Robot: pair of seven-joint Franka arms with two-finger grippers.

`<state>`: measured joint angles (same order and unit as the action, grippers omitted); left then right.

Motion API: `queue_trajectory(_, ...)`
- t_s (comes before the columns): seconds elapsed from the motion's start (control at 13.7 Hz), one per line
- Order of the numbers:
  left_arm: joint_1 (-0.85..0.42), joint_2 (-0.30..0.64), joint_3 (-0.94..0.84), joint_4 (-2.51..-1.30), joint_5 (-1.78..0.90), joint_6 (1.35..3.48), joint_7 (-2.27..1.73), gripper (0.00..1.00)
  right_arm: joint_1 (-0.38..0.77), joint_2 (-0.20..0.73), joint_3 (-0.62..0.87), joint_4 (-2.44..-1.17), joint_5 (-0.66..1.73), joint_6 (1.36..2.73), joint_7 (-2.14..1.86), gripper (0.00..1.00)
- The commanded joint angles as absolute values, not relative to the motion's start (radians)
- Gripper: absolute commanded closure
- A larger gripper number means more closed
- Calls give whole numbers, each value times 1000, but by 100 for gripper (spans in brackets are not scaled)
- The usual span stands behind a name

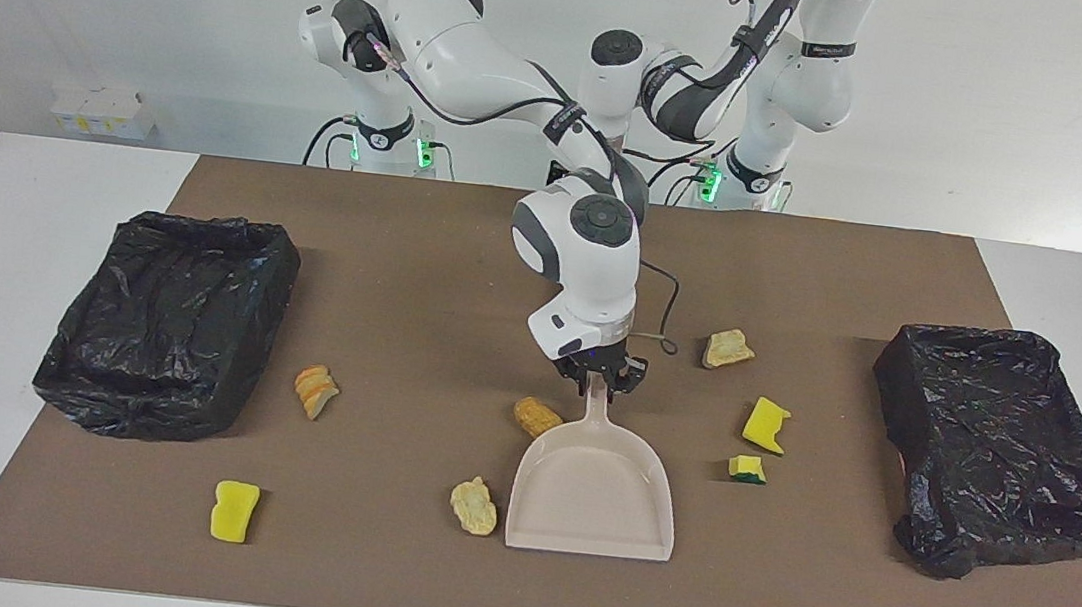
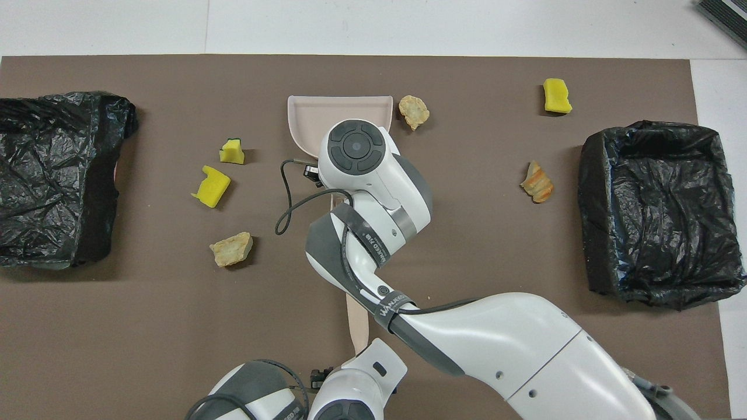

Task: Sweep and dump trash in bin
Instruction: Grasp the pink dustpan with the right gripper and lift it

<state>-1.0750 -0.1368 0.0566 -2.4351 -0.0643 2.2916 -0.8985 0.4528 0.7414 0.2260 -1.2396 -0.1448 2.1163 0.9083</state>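
Note:
A beige dustpan (image 1: 594,490) (image 2: 309,114) lies flat mid-mat, its handle pointing toward the robots. My right gripper (image 1: 599,378) is closing on that handle. Trash lies scattered around it: an orange chunk (image 1: 537,416) and a tan chunk (image 1: 474,506) (image 2: 414,111) beside the pan, and a striped bread piece (image 1: 316,390) and a yellow sponge (image 1: 235,511) toward the right arm's end. Another tan chunk (image 1: 727,348), a yellow sponge (image 1: 767,424) and a green-backed piece (image 1: 747,468) lie toward the left arm's end. My left gripper (image 2: 320,378) hangs over the near end of a beige paddle (image 2: 357,321).
Two bins lined with black bags stand on the brown mat, one at the right arm's end (image 1: 167,320) (image 2: 659,210) and one at the left arm's end (image 1: 999,442) (image 2: 52,175). White table borders the mat.

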Motion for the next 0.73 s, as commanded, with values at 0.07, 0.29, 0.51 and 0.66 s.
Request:
queue_trajectory(0.07,-1101,-140,74,-2451,-86,2312,-904,3,433,710,232,-1236,-170,2085,836,100)
queue_trajectory(0.29,-1103,-141,72,-2460,-107,2310,-900,6,408,651,232,-1236,-153,2054,785,100)
queue_trajectory(0.51,-1106,-141,72,-2459,-124,2309,-887,22,374,563,233,-1268,-126,2000,680,100)
queue_trajectory(0.66,-1106,-143,72,-2461,-126,2303,-887,33,341,490,233,-1343,-80,1997,559,100)
